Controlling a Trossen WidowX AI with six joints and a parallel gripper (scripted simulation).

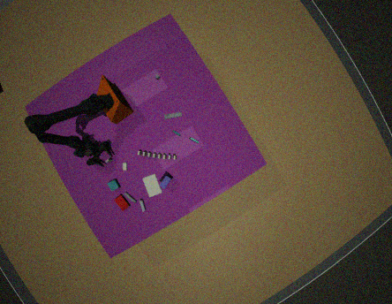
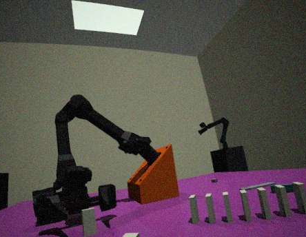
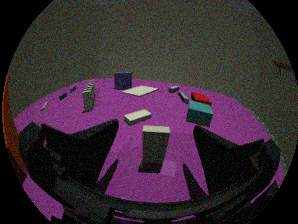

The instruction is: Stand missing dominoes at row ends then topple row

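The row of several upright pale dominoes [image 1: 154, 155] [image 2: 247, 207] [image 3: 88, 100] stands on the purple mat. My gripper [image 1: 108, 159] [image 2: 80, 207] [image 3: 157, 127] is open, low over the mat, off the near end of the row. A pale domino [image 2: 89, 222] [image 3: 156, 145] stands upright between the spread fingers, with gaps to both sides in the wrist view. Another pale domino [image 1: 124, 166] [image 2: 131, 235] [image 3: 137, 117] lies flat between my gripper and the row, set off to one side.
An orange wedge block [image 1: 122, 112] [image 2: 160, 186] is the base of the arm. A teal block [image 1: 113, 185] [image 3: 200, 113], a red block [image 1: 122, 201] [image 3: 201, 97], a white slab [image 1: 152, 186] [image 3: 140, 91] and a blue-purple block [image 1: 166, 181] [image 3: 123, 80] lie around, with small grey pieces near the red block.
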